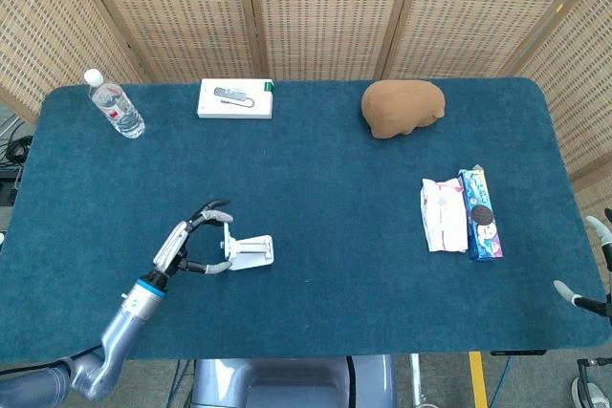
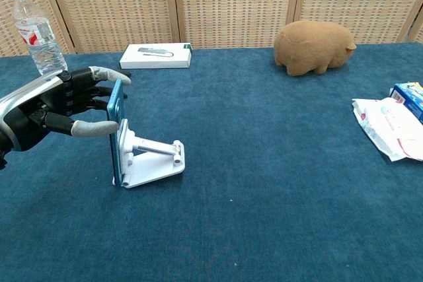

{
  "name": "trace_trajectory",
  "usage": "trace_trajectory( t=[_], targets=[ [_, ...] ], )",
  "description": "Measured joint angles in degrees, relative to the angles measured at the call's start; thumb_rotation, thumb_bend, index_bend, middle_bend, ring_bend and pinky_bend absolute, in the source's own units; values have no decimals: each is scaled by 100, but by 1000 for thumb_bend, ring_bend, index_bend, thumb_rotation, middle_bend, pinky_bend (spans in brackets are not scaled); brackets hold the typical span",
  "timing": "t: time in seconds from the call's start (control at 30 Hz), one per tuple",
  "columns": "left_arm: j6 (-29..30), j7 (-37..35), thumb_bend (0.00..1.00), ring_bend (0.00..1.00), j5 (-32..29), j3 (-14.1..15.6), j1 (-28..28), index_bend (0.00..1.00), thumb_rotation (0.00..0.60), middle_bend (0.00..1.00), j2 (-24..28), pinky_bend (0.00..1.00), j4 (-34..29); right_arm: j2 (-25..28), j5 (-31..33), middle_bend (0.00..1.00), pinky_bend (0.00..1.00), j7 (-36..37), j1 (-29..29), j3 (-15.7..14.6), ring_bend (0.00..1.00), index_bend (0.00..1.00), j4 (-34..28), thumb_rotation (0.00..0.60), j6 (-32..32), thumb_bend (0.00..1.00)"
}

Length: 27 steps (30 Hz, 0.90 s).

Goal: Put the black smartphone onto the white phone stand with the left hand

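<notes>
The white phone stand (image 2: 153, 163) (image 1: 251, 252) sits on the blue table at the front left. The black smartphone (image 2: 116, 130) (image 1: 227, 239), showing a blue edge, stands nearly upright on its lower edge against the stand's left end. My left hand (image 2: 56, 102) (image 1: 191, 242) holds it, thumb in front and fingers at the far side edge. At the table's right edge, my right hand (image 1: 583, 260) shows only a few spread fingertips, with nothing in them.
A water bottle (image 2: 33, 30) stands at the back left, with a white box (image 2: 156, 55) to its right. A brown plush (image 2: 312, 46) lies at the back. Snack packets (image 2: 390, 118) and a cookie box (image 1: 481, 214) lie to the right.
</notes>
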Motion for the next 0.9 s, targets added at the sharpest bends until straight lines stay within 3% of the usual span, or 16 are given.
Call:
trace_trajectory(
  t=[0.53, 0.73, 0.9],
  targets=[
    [644, -271, 43, 0, 351, 45, 92, 0, 600, 0, 221, 124, -59, 6, -12, 0, 0, 21, -6, 1, 0, 104, 2, 600, 16, 0],
    [1087, -10, 38, 0, 564, 41, 206, 0, 600, 0, 962, 34, -322, 4, -19, 0, 0, 14, -9, 1, 0, 104, -8, 600, 28, 0],
    [1333, 667, 30, 0, 579, 43, 402, 0, 600, 0, 1825, 0, -459, 0, -44, 0, 0, -32, -24, 2, 0, 104, -39, 600, 87, 0]
  ],
)
